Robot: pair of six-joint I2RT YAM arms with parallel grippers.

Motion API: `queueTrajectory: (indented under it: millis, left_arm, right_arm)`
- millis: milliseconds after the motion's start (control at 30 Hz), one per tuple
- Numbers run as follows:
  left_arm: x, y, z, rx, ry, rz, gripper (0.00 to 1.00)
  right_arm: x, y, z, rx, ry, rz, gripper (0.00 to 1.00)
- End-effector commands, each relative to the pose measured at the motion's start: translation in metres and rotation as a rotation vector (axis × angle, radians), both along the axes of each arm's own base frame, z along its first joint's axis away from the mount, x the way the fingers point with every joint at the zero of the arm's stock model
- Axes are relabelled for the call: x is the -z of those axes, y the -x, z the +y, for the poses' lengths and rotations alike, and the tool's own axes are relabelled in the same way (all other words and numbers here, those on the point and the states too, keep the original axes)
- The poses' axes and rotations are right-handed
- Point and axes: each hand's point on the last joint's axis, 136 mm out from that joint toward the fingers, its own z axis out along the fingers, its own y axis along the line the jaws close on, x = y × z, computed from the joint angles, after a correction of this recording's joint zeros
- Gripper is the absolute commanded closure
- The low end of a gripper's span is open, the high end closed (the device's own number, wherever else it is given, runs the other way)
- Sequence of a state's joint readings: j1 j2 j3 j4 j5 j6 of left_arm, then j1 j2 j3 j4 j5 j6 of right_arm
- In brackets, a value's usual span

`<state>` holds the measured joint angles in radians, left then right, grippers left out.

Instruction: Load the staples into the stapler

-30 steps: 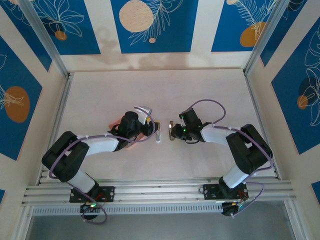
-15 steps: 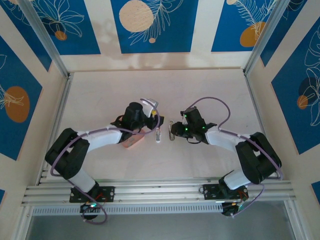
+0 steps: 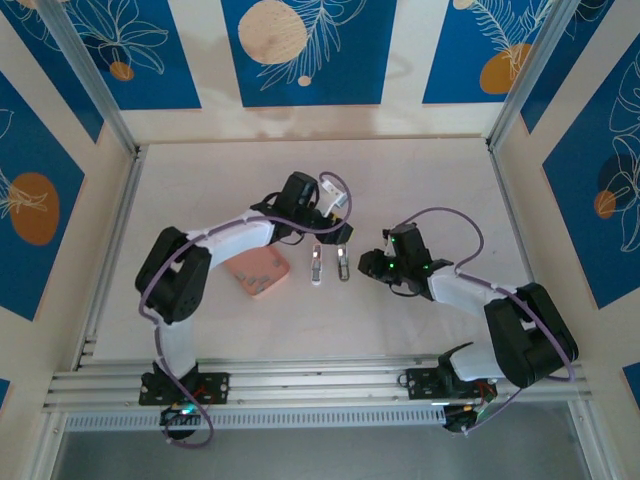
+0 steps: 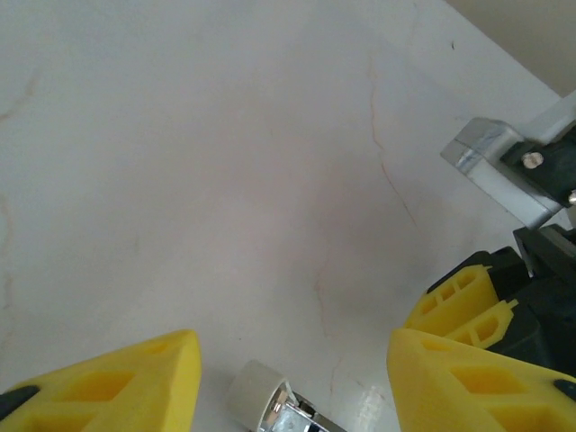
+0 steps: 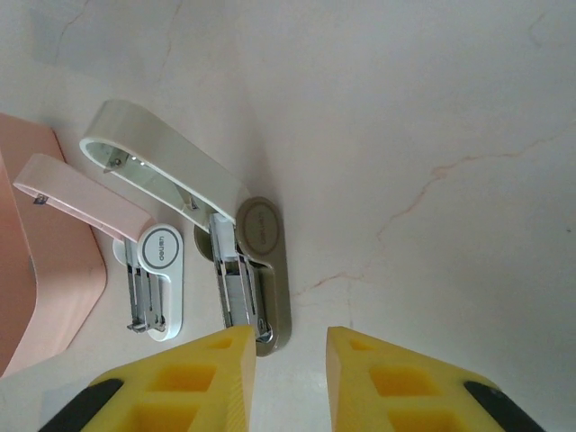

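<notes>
Pink shallow rectangular plastic tray (image 3: 250, 280) sits on the pale worktop (image 3: 420, 180), just left of two small staplers lying side by side. Faint grey flecks inside it look like the tiny metal staples (image 3: 263, 270), though they are too small to be sure of.

The white-based stapler with the pink lid (image 5: 160, 270) and the taupe-based stapler with the pale green lid (image 5: 263, 261) both lie with their lids swung up and their metal channels bared.

The right hand (image 5: 290, 360) hovers just short of the taupe stapler, its yellow fingers a narrow gap apart and grasping nothing. The left hand (image 4: 288, 387) is beyond the staplers with its fingers released wide. One stapler's pale rounded end (image 4: 256, 394) shows between them, untouched.

By my reading the opening step is done and neither hand carries staples, so fetching them comes next. That calls for one hand, likely the left as the nearer, to reach the tray and pinch a piece finely. It must then be laid square in an open channel while the stapler stays put.
</notes>
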<state>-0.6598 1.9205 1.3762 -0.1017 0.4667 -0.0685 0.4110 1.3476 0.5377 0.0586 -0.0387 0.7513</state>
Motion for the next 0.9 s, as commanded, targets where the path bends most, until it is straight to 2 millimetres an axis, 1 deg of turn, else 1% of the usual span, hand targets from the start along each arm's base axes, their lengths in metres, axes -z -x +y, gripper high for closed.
queueTrajectory:
  millis: [0,133,300,400,533,767,867]
  left_arm:
    - [0.015,0.026,-0.009,0.125,-0.048,0.13,0.44]
    - [0.023,0.028,-0.018,0.165,-0.078,0.164,0.44]
    - [0.028,0.029,-0.027,0.203,-0.082,0.195,0.44]
    - [0.033,0.033,-0.029,0.225,-0.095,0.219,0.45]
    - [0.041,0.036,-0.027,0.228,-0.123,0.224,0.44]
    - [0.039,0.042,-0.029,0.258,-0.109,0.236,0.45]
    - [0.036,0.048,-0.03,0.281,-0.102,0.244,0.45]
  right_arm:
    - [-0.005,0.003,-0.001,-0.001,-0.034,-0.01,0.72]
    - [-0.004,0.005,-0.005,0.004,-0.033,-0.009,0.72]
    - [-0.003,0.008,-0.009,0.015,-0.03,-0.009,0.72]
    - [-0.004,0.009,-0.011,0.023,-0.027,-0.014,0.72]
    - [-0.005,0.009,-0.013,0.023,-0.025,-0.018,0.72]
    - [-0.005,0.01,-0.013,0.024,-0.026,-0.017,0.72]
    - [-0.005,0.01,-0.014,0.026,-0.027,-0.02,0.72]
